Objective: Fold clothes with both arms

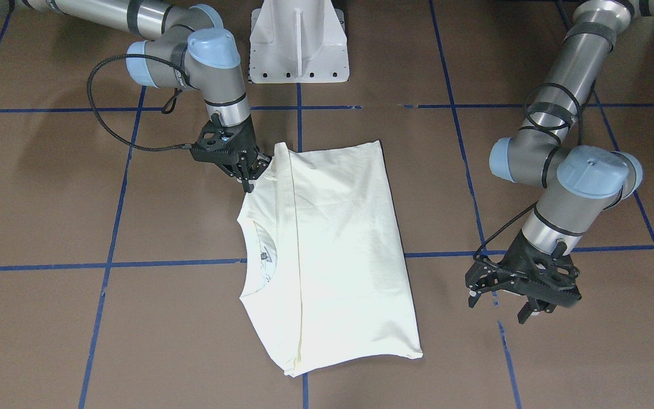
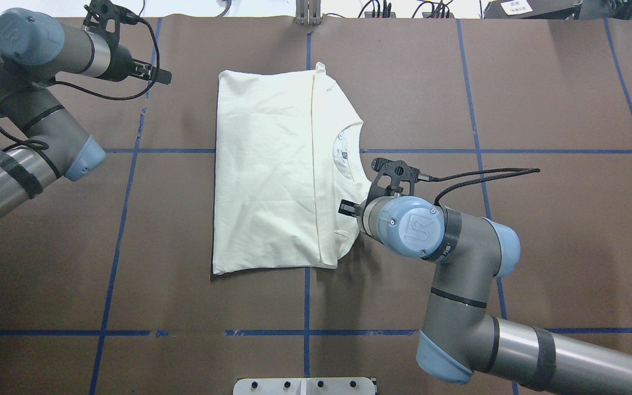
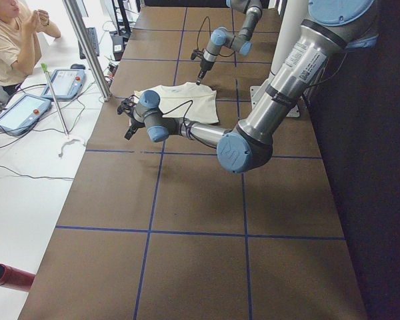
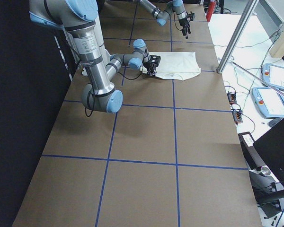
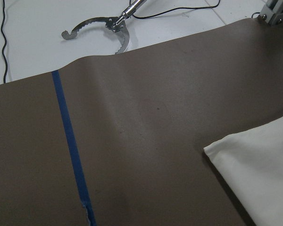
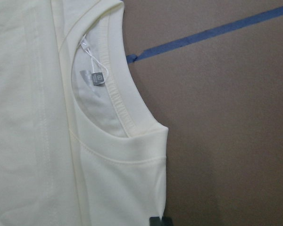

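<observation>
Two arms bent, right claw — pinching T-shirt

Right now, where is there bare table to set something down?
Widest: the bare table on the robot's right of the T-shirt, past the right gripper at its shoulder, the crowded spot. Also free: the strip between shirt and pedestal base. The left gripper hangs off the opposite edge.

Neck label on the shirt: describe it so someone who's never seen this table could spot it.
On the brown table lies a folded cream T-shirt. Its round neckline faces the right arm. Just inside sits a small grey square label, the only grey spot on the cloth.
</observation>
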Controlling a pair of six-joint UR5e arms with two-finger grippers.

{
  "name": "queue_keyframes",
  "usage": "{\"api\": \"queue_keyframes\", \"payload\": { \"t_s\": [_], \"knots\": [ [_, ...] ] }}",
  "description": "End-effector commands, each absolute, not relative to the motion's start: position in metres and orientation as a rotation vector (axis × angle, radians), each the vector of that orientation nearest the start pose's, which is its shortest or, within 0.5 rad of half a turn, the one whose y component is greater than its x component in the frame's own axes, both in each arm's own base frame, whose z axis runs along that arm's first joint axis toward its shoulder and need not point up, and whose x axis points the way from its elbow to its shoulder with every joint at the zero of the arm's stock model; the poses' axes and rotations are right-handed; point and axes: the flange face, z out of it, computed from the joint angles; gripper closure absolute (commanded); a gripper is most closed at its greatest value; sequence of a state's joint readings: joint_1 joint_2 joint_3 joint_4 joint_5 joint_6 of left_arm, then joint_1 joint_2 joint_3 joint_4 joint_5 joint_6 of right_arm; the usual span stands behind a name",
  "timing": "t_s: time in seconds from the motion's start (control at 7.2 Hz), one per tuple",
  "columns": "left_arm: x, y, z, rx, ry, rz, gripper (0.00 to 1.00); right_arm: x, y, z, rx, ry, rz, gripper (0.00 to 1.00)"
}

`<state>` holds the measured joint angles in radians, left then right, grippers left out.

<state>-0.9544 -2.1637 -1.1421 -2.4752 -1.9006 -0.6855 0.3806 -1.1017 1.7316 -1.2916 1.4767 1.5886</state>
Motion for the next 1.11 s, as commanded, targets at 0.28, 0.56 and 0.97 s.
{"api": "queue_keyframes", "payload": {
  "t_s": [0.28, 0.56, 0.97],
  "knots": [
    [0.354, -0.671, 0.404, 0.669, 0.885, 0.119, 0.0, -0.535, -0.345, 0.302, 0.288, -0.862, 0.343, 0.0],
    [0.354, -0.671, 0.404, 0.669, 0.885, 0.119, 0.0, -0.524, -0.316, 0.271, 0.369, -0.817, 0.101, 0.0],
    [0.358, -0.669, 0.404, 0.667, 0.886, 0.123, 0.0, -0.565, -0.254, 0.258, 0.495, -0.794, -0.071, 0.0]
  ]
}}
